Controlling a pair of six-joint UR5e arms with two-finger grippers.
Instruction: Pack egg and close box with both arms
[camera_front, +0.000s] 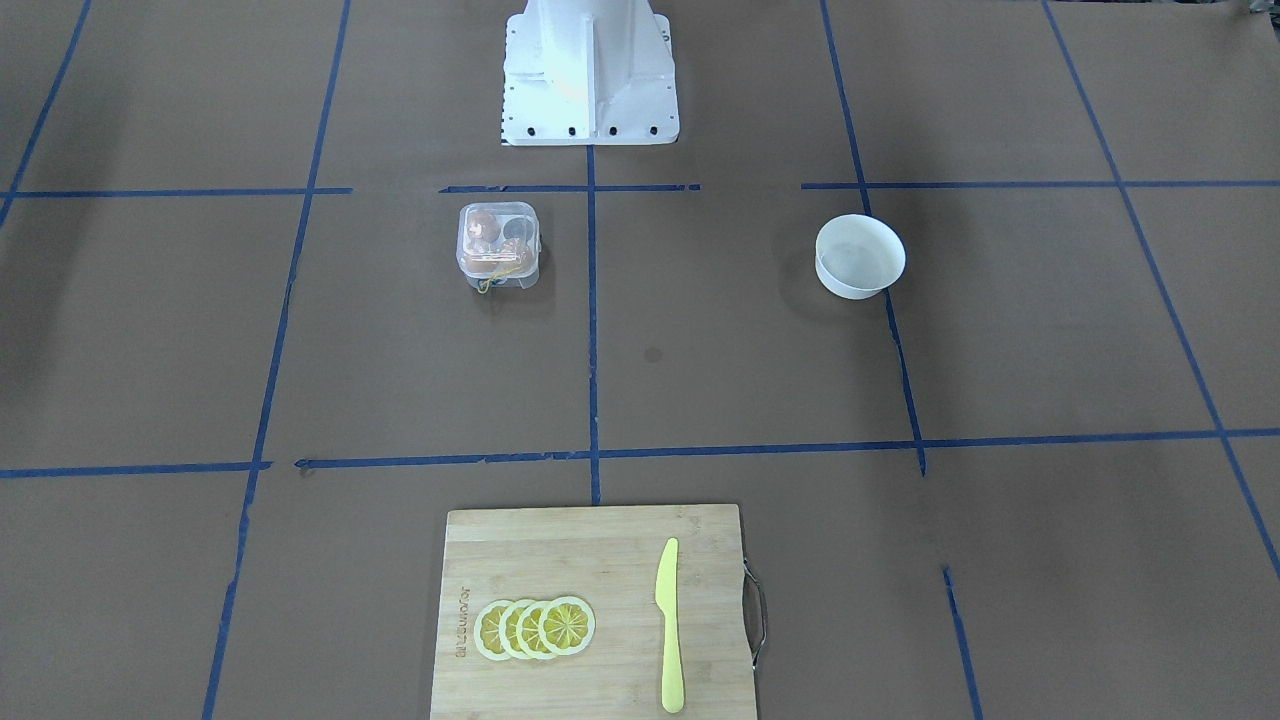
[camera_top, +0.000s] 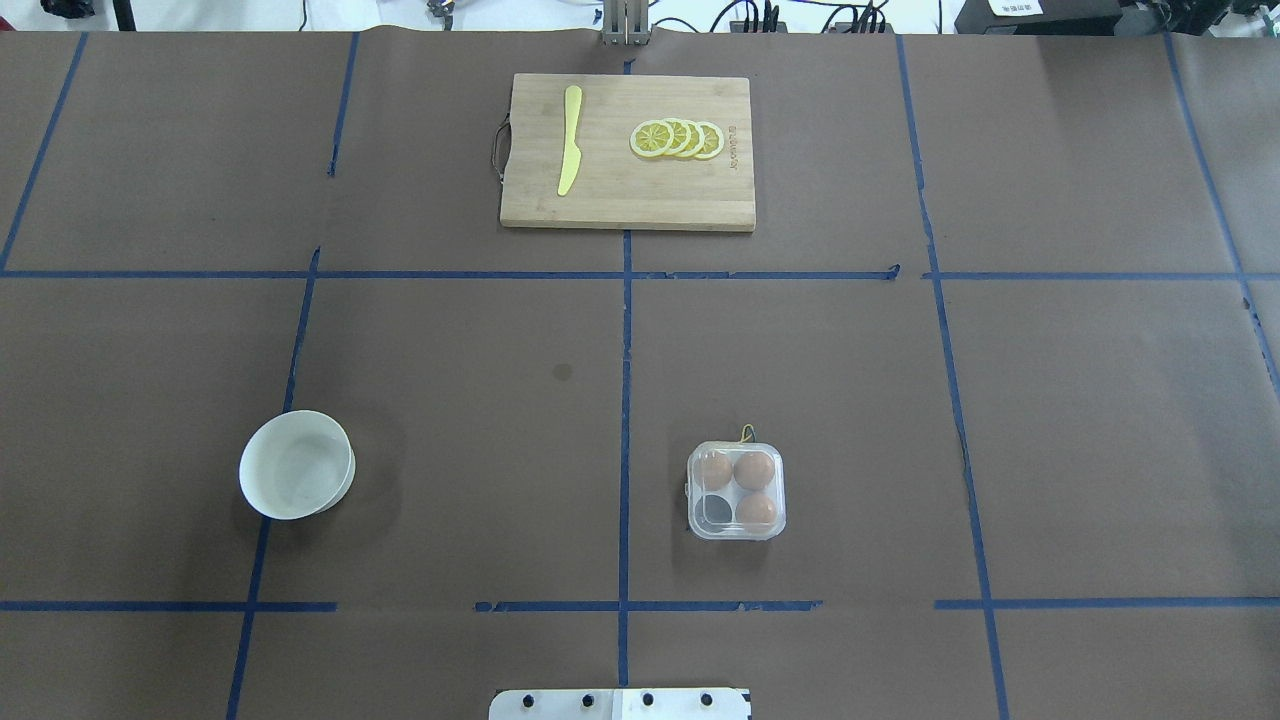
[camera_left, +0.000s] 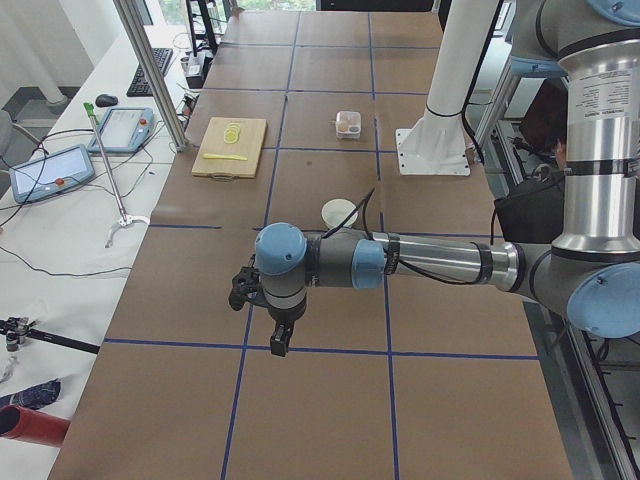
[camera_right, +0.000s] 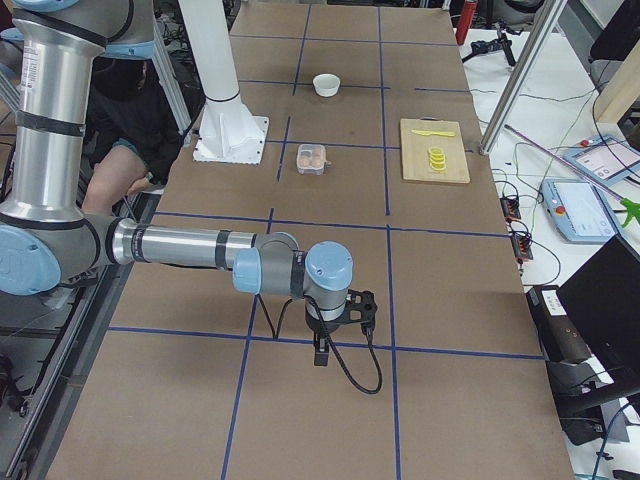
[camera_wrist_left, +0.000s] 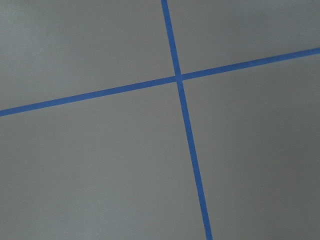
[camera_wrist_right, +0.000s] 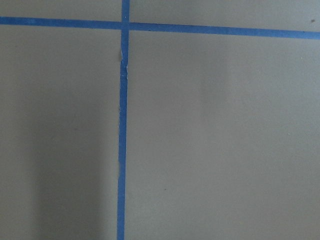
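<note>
The box (camera_top: 736, 490) is a small clear four-cell carton that sits right of the table's centre line; it also shows in the front-facing view (camera_front: 499, 245). Three tan-brown eggs lie in it, among them the egg (camera_top: 757, 509) in the near right cell, and the near left cell is empty. The lid looks to lie over the cells, with the yellow string (camera_top: 746, 433) at the far side. My left gripper (camera_left: 277, 343) and right gripper (camera_right: 320, 353) hang over bare table at opposite ends, far from the box. Both are open.
A white bowl (camera_top: 297, 464) stands empty on the left half. A wooden cutting board (camera_top: 628, 200) at the far edge carries a yellow knife (camera_top: 570, 140) and lemon slices (camera_top: 678, 139). The white pedestal (camera_front: 590, 75) stands at the robot's side. Both wrist views show only brown table and blue tape.
</note>
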